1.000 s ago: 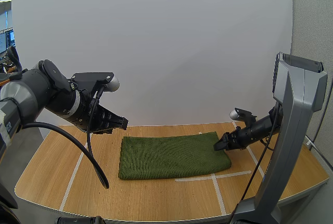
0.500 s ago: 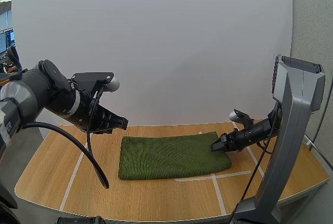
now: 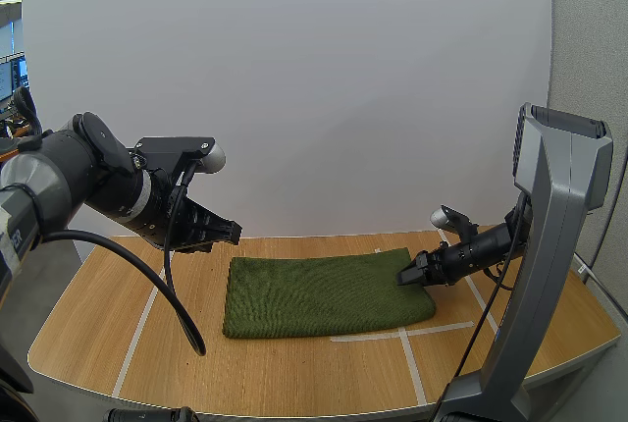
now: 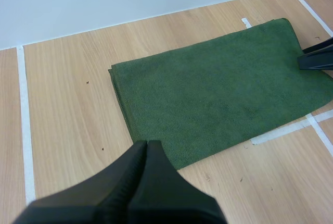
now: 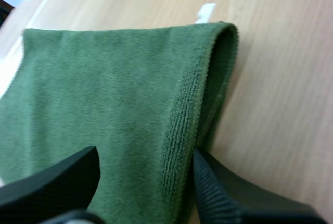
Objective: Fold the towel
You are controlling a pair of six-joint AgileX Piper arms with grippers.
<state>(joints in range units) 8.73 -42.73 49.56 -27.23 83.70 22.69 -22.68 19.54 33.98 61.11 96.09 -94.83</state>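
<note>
Since the right tool (image 3: 407, 275) was already over the towel's 3 o'clock edge, and has hardly budged in the last half second, I judge the approach done and the grasp next. The towel itself has not shifted. It lies flat as a long green strip across the middle of the tabletop (image 3: 294, 373), and its rounded 3 o'clock edge suggests it is already doubled. A further fold toward 9 o'clock therefore seems the step in hand. The left tool (image 3: 221, 231) has stayed where it was, held above the tabletop at the towel's 10 o'clock, well apart from the cloth.

From above, the right tool reads as a dark point at the towel's edge, and it is hard to say there whether it is apart or together. The right wrist view settles it: the two fingers (image 5: 57, 182) stand apart, one over the cloth and one over bare wood. The doubled edge runs between them, not yet pinched. The left wrist view adds that the left tool's fingers lie together as one wedge with nothing in them, looking down toward the towel's 9 o'clock edge. It also shows white tape (image 4: 281, 131) running along the towel's 5 o'clock side.
</note>
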